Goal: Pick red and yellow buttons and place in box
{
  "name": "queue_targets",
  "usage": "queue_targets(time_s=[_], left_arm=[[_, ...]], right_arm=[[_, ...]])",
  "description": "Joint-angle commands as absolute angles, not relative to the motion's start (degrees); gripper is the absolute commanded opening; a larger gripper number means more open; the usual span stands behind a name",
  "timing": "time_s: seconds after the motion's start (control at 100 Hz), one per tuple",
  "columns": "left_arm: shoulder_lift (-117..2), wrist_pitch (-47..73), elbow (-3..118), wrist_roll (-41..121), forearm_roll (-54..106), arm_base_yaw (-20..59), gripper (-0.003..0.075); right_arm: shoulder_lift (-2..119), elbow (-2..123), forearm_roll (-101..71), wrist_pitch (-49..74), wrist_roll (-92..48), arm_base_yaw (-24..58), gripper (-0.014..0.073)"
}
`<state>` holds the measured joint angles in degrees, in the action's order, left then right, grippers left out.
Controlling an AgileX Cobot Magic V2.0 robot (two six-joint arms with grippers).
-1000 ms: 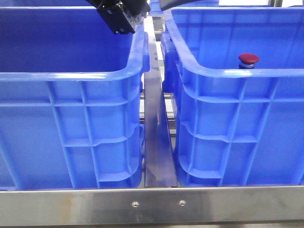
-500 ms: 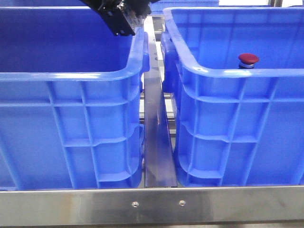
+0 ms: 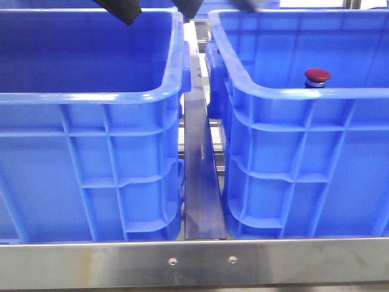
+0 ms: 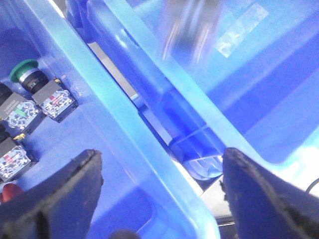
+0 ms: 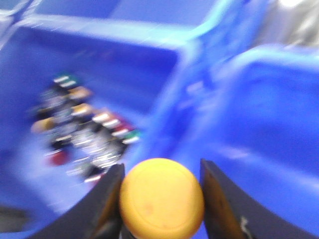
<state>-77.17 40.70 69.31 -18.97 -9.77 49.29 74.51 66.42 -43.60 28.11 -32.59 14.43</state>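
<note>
I have the yellow button (image 5: 161,198) clamped in the right end effector (image 5: 160,199); in the right wrist view its round cap fills the lower middle of the frame, with one dark finger (image 5: 107,201) pressed on each side. That view is smeared, so I judge the arm is in transit, carrying the button from the bin of mixed switches (image 5: 84,134), at centre left of that frame, toward the right crate (image 3: 304,121). In the front view the red button (image 3: 317,76) already stands inside that crate, at the upper right of the frame, just behind the near rim. So I read this as the second half of the job: red delivered, yellow on its way. The left end effector (image 4: 159,191) is spread wide and holds nothing, its two fingers at the lower corners of the left wrist view, straddling the wall of the left crate (image 3: 91,121). Next I need the right arm clear over the right crate's rim, lowered a little, then released so the button drops inside instead of into the gap between the crates.
</note>
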Motion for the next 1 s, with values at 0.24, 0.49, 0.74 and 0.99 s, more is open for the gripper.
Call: queue_targets(time_s=[0.24, 0.49, 0.74, 0.99], left_arm=[[-75.5, 37.3, 70.9, -19.2, -9.9, 49.7, 0.0483], [-75.5, 38.0, 70.9, -19.2, -9.9, 49.7, 0.0483], [-75.5, 38.0, 70.9, -19.2, -9.9, 49.7, 0.0483], [-75.5, 38.0, 70.9, -19.2, -9.9, 49.7, 0.0482]], right_arm=[[70.2, 55.2, -32.5, 4.7, -33.4, 9.6, 0.0188], [72.0, 48.6, -33.4, -10.6, -33.3, 4.0, 0.0188], [78.9, 48.6, -33.4, -16.4, -33.3, 0.5, 0.0188], [85.9, 51.1, -33.4, -21.2, -33.3, -0.1, 0.0188]])
